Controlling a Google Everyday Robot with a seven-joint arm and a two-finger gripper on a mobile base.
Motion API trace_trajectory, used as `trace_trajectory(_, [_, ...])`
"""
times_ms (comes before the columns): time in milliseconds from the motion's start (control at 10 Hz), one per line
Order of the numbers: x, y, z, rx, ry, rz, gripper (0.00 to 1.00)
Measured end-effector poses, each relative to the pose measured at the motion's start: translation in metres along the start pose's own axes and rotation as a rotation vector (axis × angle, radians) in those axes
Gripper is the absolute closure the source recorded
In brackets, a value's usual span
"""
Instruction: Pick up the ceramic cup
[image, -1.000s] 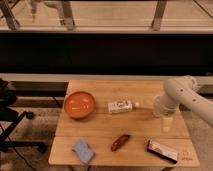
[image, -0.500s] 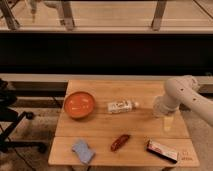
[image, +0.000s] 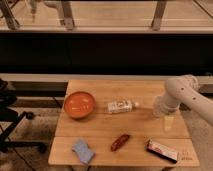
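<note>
My arm (image: 182, 95) reaches in from the right and bends down over the right side of the wooden table (image: 100, 145). The gripper (image: 167, 117) points down at its end. Directly beneath it a small pale shape stands on the table, which I take for the ceramic cup (image: 168, 126). The gripper hangs right over the cup, and I cannot tell whether they touch. Nothing is lifted off the table.
A wide orange bowl (image: 79, 104) sits at the left. A clear bottle with a white label (image: 121, 106) lies on its side mid-table. Along the front lie a blue sponge (image: 82, 150), a red packet (image: 120, 142) and a snack bar (image: 161, 150). An office chair (image: 12, 120) stands to the left.
</note>
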Motion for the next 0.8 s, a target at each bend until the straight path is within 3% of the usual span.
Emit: trace_trajectory(800, [0.0019, -0.0028, 0.0027, -0.01, -0.001, -0.022, 0.0])
